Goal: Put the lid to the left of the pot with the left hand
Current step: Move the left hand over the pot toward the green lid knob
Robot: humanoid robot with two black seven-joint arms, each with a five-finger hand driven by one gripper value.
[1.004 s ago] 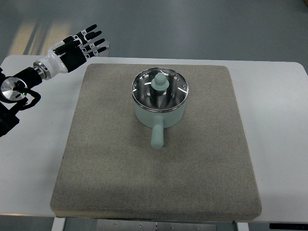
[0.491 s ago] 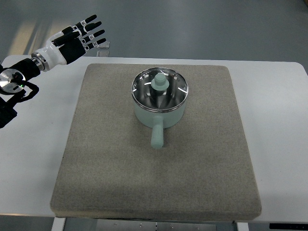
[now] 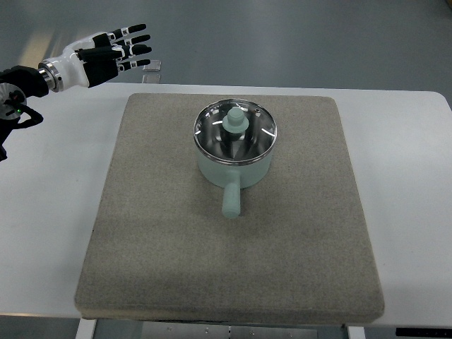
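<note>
Far left, above the worktop's back corner: left hand, fingers spread, holding nothing. Reach stage, by the look of it; next, across to the knob and a pinch grip. Centre of grey mat: mint saucepan, glass lid seated on it. Contents indistinct through the glass.

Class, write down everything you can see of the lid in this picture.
The lid is round and looks like clear glass inside a shiny metal rim, with a pale green knob at its centre, the same colour as the pot. It lies flat and closed on the pot, which stands on the grey mat with its handle pointing toward the camera. Reflections streak the glass. Only the pot touches it; the left hand is well off at the upper left, fingers spread, holding nothing.
</note>
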